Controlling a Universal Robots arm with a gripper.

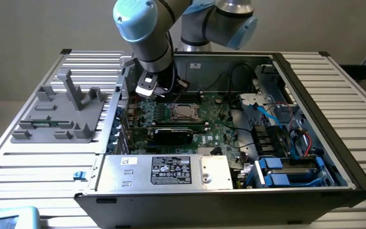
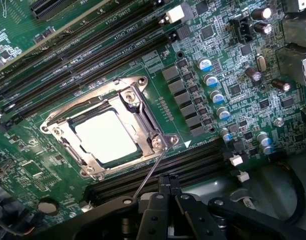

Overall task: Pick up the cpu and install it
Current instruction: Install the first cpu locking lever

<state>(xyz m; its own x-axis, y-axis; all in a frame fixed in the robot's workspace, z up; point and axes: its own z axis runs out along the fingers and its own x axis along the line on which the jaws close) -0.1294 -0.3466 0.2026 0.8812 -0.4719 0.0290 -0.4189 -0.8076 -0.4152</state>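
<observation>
Gripper (image 1: 147, 90) hung from the blue-grey arm inside the open computer case (image 1: 316, 90), low over the green motherboard (image 1: 218, 125). In the wrist view its two black fingers (image 2: 162, 192) were pressed together, and I saw nothing between them.

The cpu (image 2: 105, 136) lay flat in its socket, with its pale metal top facing up and a silver metal frame (image 2: 137, 102) around it. In the exterior view the cpu (image 1: 183, 110) was just beside the gripper, toward that view's right. A thin wire lever (image 2: 150, 172) ran slanted from one corner of the frame, and its free end came close to the gripper.

Long black memory slots (image 2: 92, 60) lay on both sides of the socket. Small white print ran along them; the words DIMM and CPU1 could be made out, the rest not.

At the front of the case, the silver box (image 1: 164, 171) carried a black label (image 1: 170, 170) with white print too small to read. A small white sticker (image 1: 129, 161) sat beside it.
</observation>
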